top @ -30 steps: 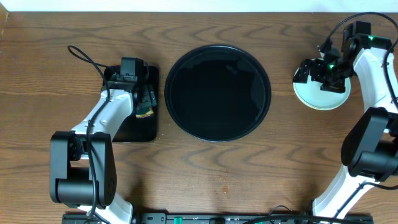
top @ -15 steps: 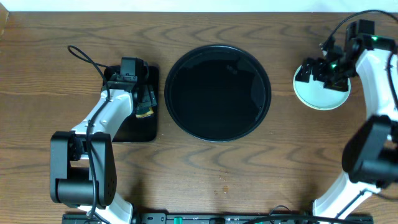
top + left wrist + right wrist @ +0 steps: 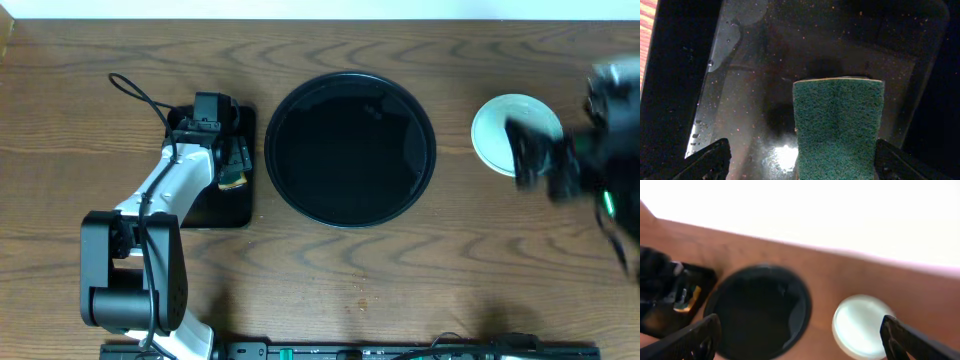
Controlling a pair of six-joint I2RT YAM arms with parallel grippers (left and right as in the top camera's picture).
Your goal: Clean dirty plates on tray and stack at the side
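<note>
The round black tray [image 3: 350,150] lies mid-table with nothing on it; the right wrist view shows it [image 3: 757,310] too. A pale mint plate [image 3: 505,130] sits on the wood to its right, also seen as a plate [image 3: 862,325] from the right wrist. Whether others lie under it I cannot tell. My right gripper [image 3: 540,160], blurred with motion, hangs by the plate's front right edge, open and holding nothing [image 3: 802,340]. My left gripper [image 3: 802,162] is open over a green sponge [image 3: 837,125] that lies between its fingers, nearer the right one.
The sponge [image 3: 233,178] rests in a small wet rectangular black tray [image 3: 235,205] left of the round one, with the left arm [image 3: 180,185] reaching over it. The left arm's black cable [image 3: 130,90] loops above the wood at the far left.
My right arm has pulled up off the plate and to the right, leaving the plate mostly uncovered. The left arm and the sponge have not moved.
</note>
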